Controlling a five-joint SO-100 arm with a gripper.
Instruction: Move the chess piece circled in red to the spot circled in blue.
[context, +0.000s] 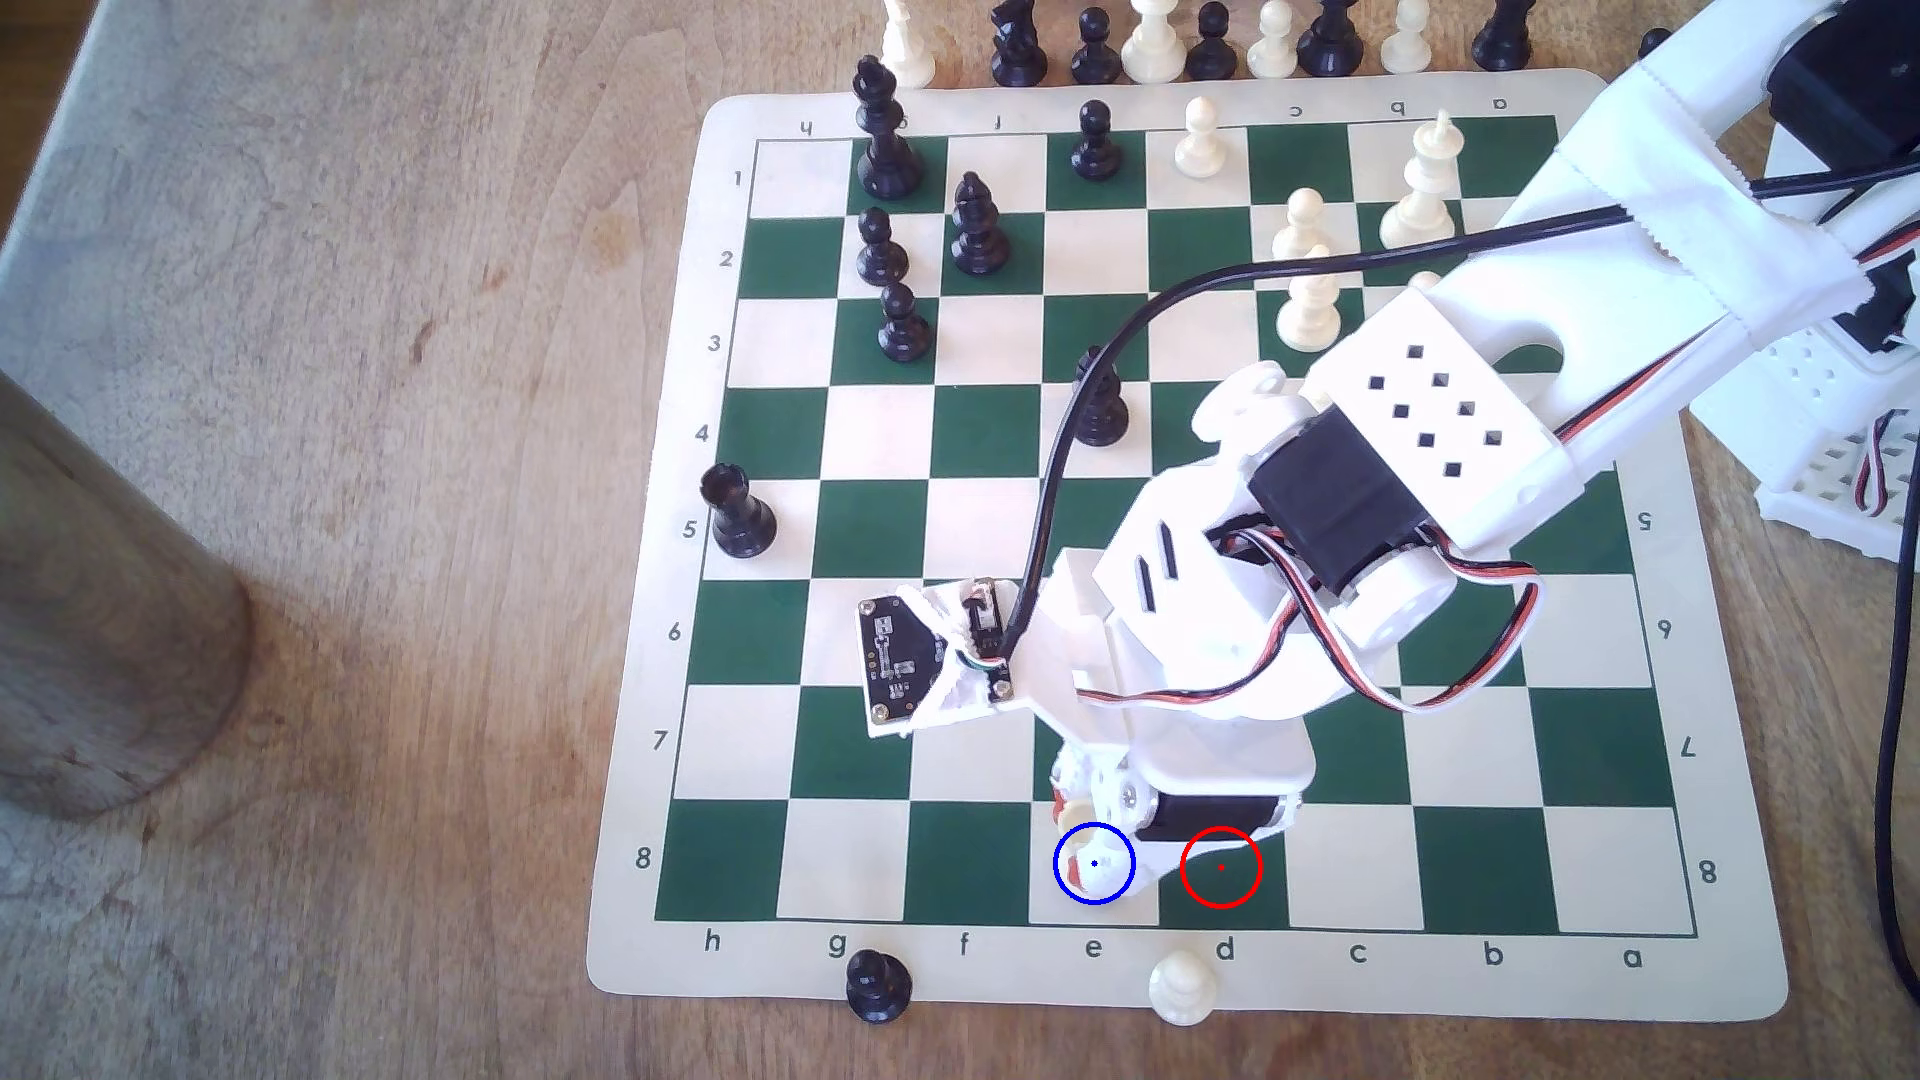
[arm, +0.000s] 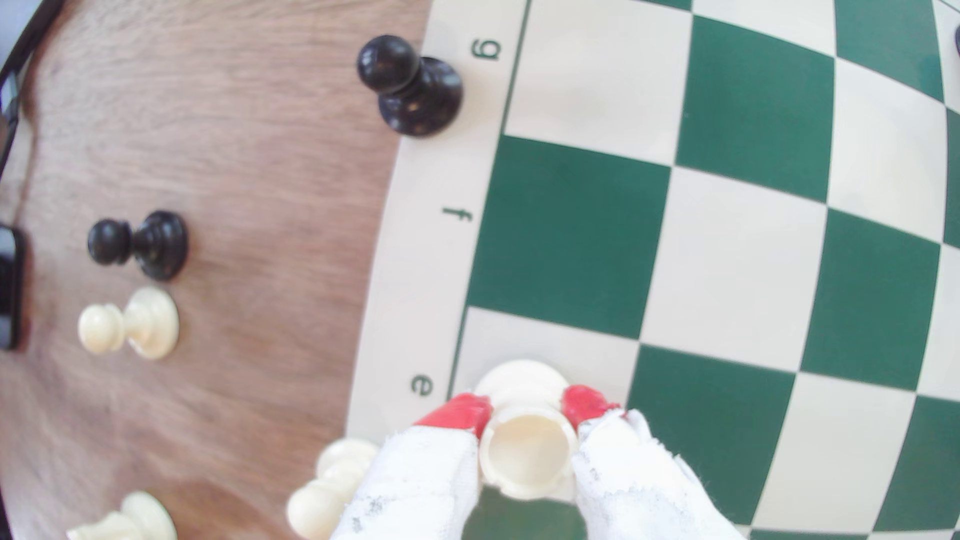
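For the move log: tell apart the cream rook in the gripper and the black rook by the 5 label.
The cream rook is cream-white; the black rook is black. The cream rook sits between the gripper's red-tipped fingers in row 8's blue-circled square; the black rook stands free, untouched, in row 5 at the board's edge on the exterior view's left. Both are short, stout and upright.

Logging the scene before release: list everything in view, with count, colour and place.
Chess mat: one, green and cream, on wooden table.
Rook: one, cream, at blue-circled spot, e8.
Red circle: one, on bare green d8.
Black pieces: seven, on squares.
Cream pieces: at least four, the exterior view's upper right.
Black pawn: one, mat's near border.
Cream pawn: one, same border.
Spare pieces: mixed, beyond far edge.
Gripper: one, white, red fingertips, shut on rook.
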